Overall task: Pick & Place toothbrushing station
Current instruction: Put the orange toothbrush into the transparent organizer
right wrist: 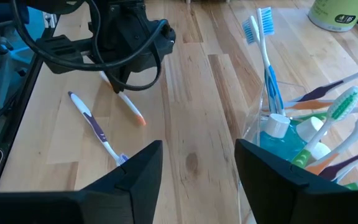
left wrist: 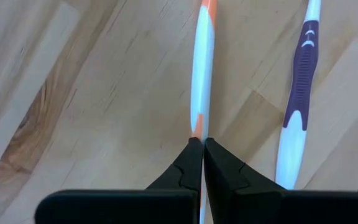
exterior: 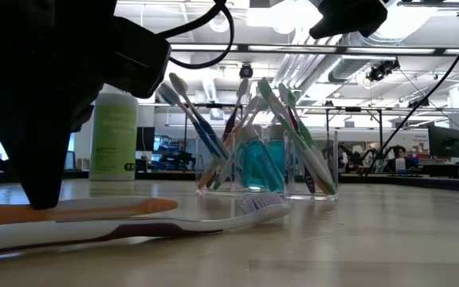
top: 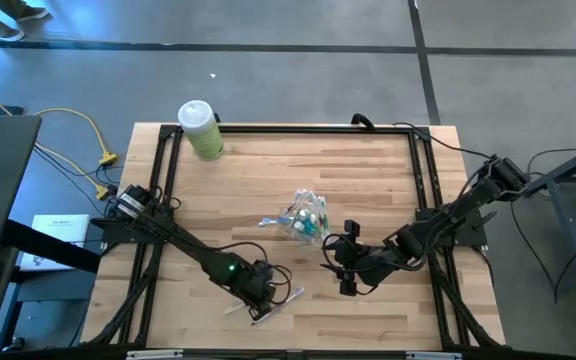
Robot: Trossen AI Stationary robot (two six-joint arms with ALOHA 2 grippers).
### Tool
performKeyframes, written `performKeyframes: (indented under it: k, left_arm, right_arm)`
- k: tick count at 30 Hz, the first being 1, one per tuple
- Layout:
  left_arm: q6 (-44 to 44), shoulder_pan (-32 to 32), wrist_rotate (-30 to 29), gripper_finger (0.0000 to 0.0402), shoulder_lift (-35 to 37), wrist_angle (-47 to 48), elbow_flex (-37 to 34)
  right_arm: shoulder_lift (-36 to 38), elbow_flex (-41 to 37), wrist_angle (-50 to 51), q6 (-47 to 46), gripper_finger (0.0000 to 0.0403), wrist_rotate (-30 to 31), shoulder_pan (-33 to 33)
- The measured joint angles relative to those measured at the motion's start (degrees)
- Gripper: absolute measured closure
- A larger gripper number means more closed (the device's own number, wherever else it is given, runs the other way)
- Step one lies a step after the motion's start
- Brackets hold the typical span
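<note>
On the pale wooden table (top: pixel 368 170), near its front edge, the left gripper (left wrist: pixel 202 144) is shut and empty just above a slim orange-and-white toothbrush (left wrist: pixel 202 68); open, grasp it and lift straight toward the central clear plastic cup (top: pixel 306 220). The right gripper (right wrist: pixel 197 163) hovers part open.

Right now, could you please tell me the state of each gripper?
Left gripper: shut and empty, just above the orange-and-white toothbrush lying on the table.
Right gripper: open, holding nothing, beside the clear cup.

two matte black arms (top: pixel 183 245) with looping black cables and a green light.
</note>
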State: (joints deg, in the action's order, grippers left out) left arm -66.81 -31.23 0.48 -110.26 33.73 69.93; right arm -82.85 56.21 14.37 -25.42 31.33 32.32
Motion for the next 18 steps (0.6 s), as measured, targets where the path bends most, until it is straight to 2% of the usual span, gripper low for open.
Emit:
performKeyframes:
  k: [18]
  left_arm:
    - [2.1,0.0,-1.1,0.0398,0.0,2.5,-0.1]
  right_arm:
    - [0.0,0.0,0.0,0.0,0.021,0.0,0.0]
